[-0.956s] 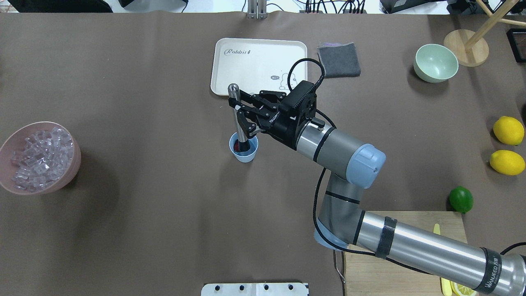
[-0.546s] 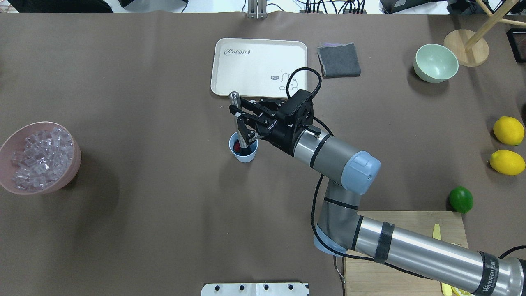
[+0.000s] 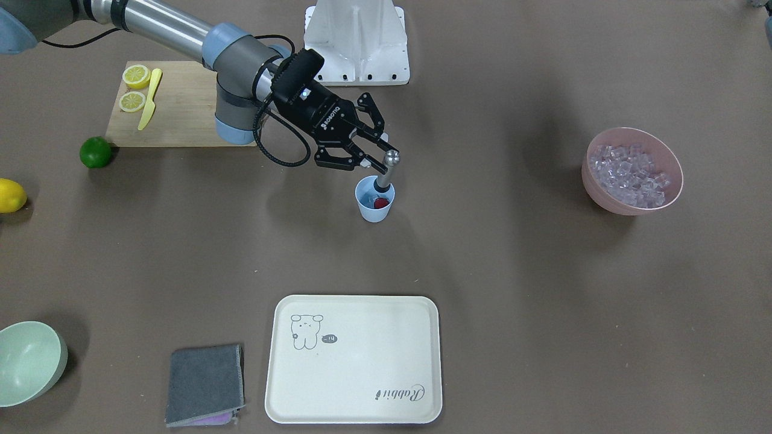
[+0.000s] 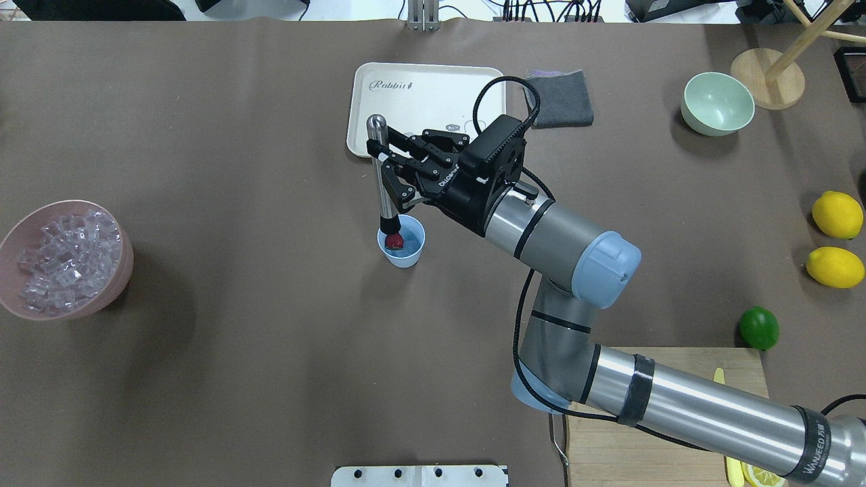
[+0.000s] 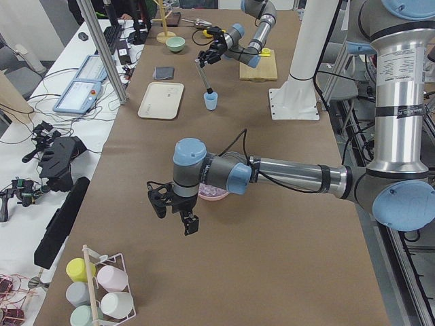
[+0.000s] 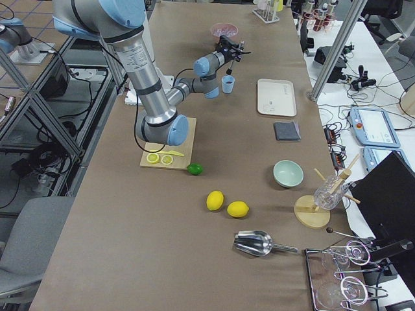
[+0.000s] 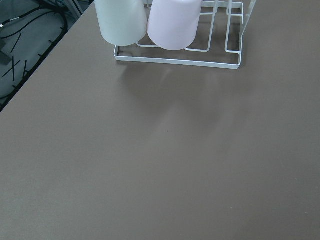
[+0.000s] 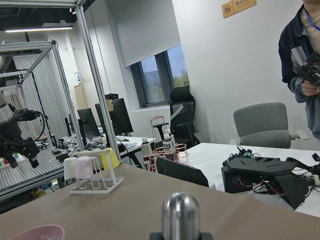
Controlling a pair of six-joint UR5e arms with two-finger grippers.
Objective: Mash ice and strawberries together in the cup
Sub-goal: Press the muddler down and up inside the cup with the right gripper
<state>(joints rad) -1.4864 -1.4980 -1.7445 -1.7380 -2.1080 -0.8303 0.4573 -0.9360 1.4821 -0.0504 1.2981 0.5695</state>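
The light-blue cup (image 4: pixel 403 251) stands mid-table and also shows in the front view (image 3: pixel 374 209). A red strawberry (image 4: pixel 393 240) lies inside it (image 3: pixel 380 203). My right gripper (image 4: pixel 387 172) is shut on a steel muddler (image 4: pixel 383 182), held near its top knob, with its dark tip at the cup's mouth over the strawberry. The ice (image 4: pixel 66 259) fills the pink bowl (image 4: pixel 125 267) at far left; I cannot tell whether any ice is in the cup. My left gripper (image 5: pixel 174 212) hovers over the table's left end, and it is open.
A cream tray (image 4: pixel 426 88), a grey cloth (image 4: pixel 559 99) and a pale green bowl (image 4: pixel 717 103) lie beyond the cup. Two lemons (image 4: pixel 837 214), a lime (image 4: pixel 758 327) and a cutting board (image 4: pixel 666 365) are at right. A cup rack (image 7: pixel 175 30) stands near my left wrist.
My right gripper pressed the muddler down into the cup, then lifted it. The muddler now stands higher, with its tip at the cup's mouth.
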